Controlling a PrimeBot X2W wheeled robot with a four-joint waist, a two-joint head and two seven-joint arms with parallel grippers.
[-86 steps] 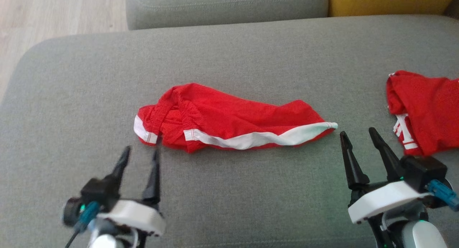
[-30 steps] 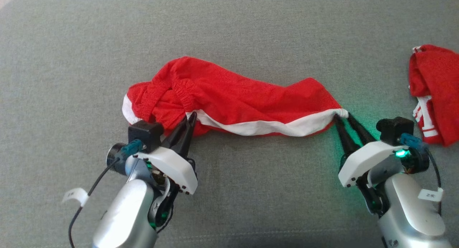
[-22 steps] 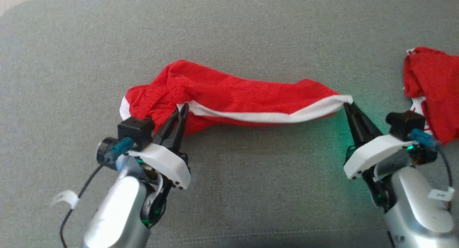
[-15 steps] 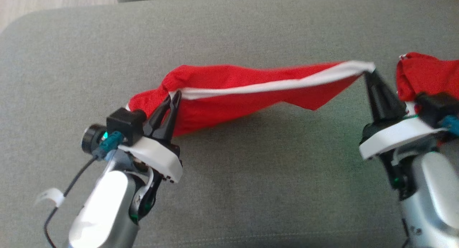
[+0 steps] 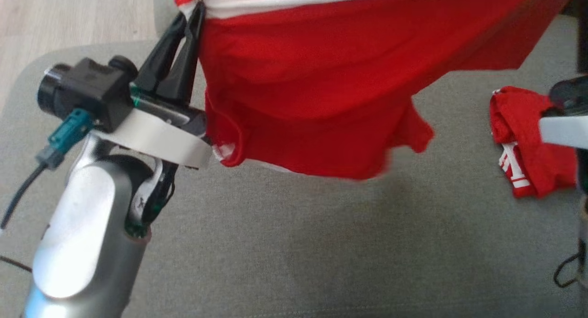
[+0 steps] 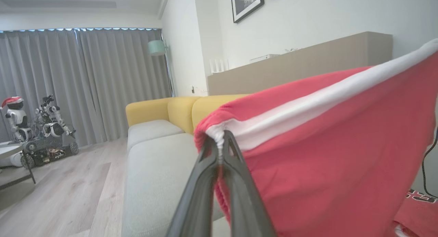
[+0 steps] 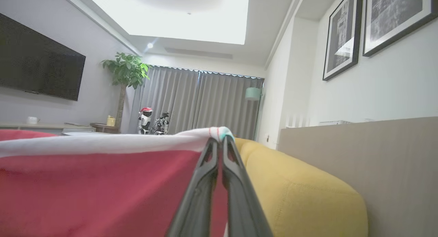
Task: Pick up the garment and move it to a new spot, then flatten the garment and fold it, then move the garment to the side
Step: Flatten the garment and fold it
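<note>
The garment (image 5: 330, 79) is a pair of red shorts with a white side stripe, hanging in the air above the grey sofa seat (image 5: 275, 244). My left gripper (image 5: 193, 14) is shut on its white-striped left end, which the left wrist view shows pinched at the fingertips (image 6: 220, 141). At the garment's right end, my right gripper (image 7: 219, 139) is shut on the white edge of the red cloth (image 7: 85, 189). The cloth is stretched between both grippers and sags in the middle. In the head view the right gripper's fingers are out of frame; part of its white body (image 5: 562, 129) shows at the right edge.
A second red garment (image 5: 528, 148) with white lettering lies crumpled on the seat at the right. The wooden floor (image 5: 69, 19) lies past the sofa's left edge. Yellow sofa cushions (image 7: 297, 192) sit behind the grey seat. A dark cable (image 5: 567, 272) hangs at the lower right.
Both grippers have lifted the garment off the sofa seat, and it now hangs stretched between them. The right gripper closed on the garment's right end. The head camera's view has shifted too.
</note>
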